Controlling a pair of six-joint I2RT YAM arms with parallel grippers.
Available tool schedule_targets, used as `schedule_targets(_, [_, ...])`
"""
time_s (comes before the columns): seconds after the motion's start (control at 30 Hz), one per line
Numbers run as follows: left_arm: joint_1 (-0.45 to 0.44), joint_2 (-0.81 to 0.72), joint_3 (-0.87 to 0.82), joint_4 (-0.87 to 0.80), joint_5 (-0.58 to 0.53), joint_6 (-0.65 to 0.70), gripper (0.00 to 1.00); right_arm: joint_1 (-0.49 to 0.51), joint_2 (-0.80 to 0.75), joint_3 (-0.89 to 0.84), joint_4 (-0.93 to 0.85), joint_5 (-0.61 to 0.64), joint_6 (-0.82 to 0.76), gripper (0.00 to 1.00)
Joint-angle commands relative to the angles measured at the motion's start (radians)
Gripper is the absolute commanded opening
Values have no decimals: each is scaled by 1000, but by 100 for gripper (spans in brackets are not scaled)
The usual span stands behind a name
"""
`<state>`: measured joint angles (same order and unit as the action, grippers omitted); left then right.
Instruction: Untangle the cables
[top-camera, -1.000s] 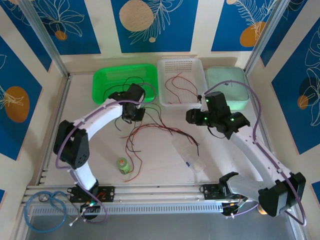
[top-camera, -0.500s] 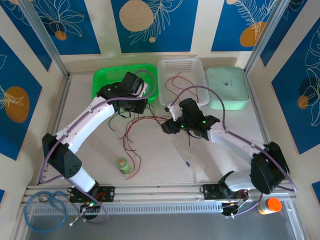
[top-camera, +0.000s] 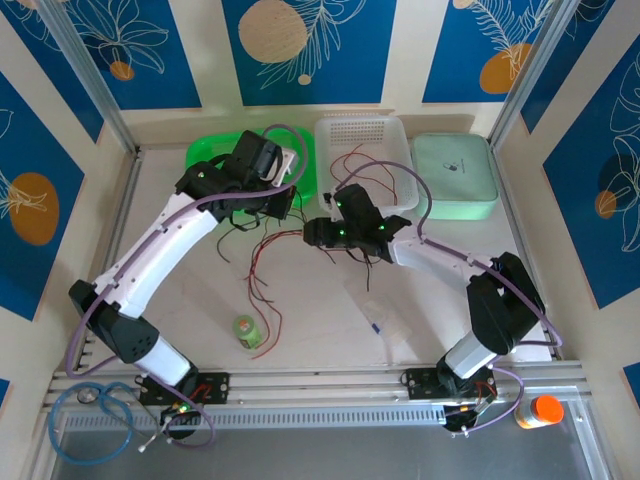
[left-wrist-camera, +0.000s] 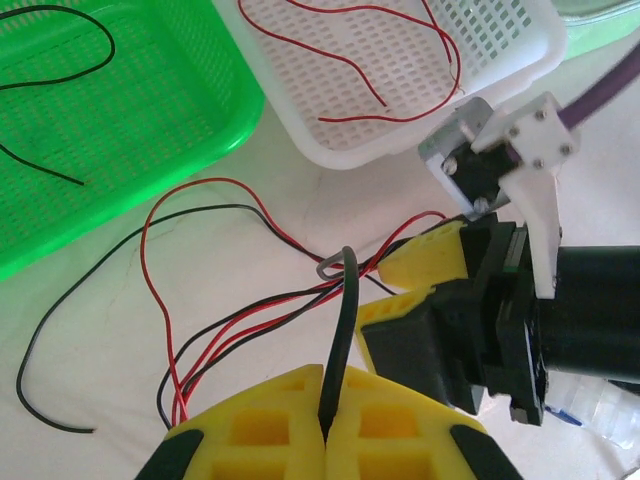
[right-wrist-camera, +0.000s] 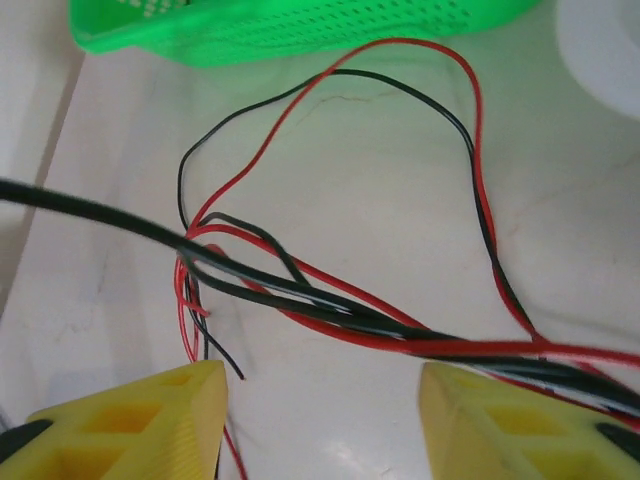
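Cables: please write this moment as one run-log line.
left pincer: shut on black cable | right pincer: open over cables | cables: red and black, tangled

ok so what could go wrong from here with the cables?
1. Left gripper is shut on one black cable that runs into the red-and-black bundle; pulling may tighten the tangle.
2. Right gripper is open around that bundle; closing could grab several strands at once.
3. The grippers sit close together; they might collide.

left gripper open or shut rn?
Shut. In the left wrist view, the left gripper has its yellow fingers pressed together, pinching a black cable.
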<state>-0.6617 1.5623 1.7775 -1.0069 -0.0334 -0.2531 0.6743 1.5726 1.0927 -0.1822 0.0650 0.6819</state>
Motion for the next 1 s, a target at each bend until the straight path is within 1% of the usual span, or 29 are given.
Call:
schedule_targets(0.0, [-15,-15,32,-18,17,16,0,29,-70,-31,-32,82,382,62])
schedule_targets(0.1, [-21,-16,36,-10,20,16,0,68,-108,-86,15,116,571,69])
schedule_targets(0.17, [-22,-21,36,0,24,15,0,85,-106,-122,89,121,668,70])
schedule_targets(0.23, [-22,-25,44,2,31,15,0,105,-87,-139,154,130,732,71])
schedule_targets(0.3, [-22,-28,54,0,35,19,0,129,-59,-121,173,150,769,72])
schedule_targets(0.37, [-22,-36,60,-2,42,21,0,158,-45,-118,206,203,785,73])
schedule_targets(0.43, [-23,-46,58,1,51,24,0,188,-41,-133,279,281,782,76])
schedule_targets(0.5, [-24,-61,51,5,62,25,0,217,-29,-142,357,373,764,81])
schedule_targets(0.53, [-24,-69,47,8,65,26,0,227,-18,-141,390,401,753,82])
schedule_targets(0.6, [-24,-84,36,15,75,26,0,237,21,-127,441,436,756,84])
schedule_targets(0.7, [-24,-103,25,20,84,25,0,239,88,-110,494,451,776,84])
schedule_targets(0.83, [-24,-122,26,19,81,30,0,239,146,-97,510,484,781,83])
schedule_targets(0.9, [-24,-130,32,19,79,33,0,239,152,-94,503,517,760,78])
schedule_targets(0.97, [-23,-138,38,18,76,37,0,237,149,-86,486,553,717,72])
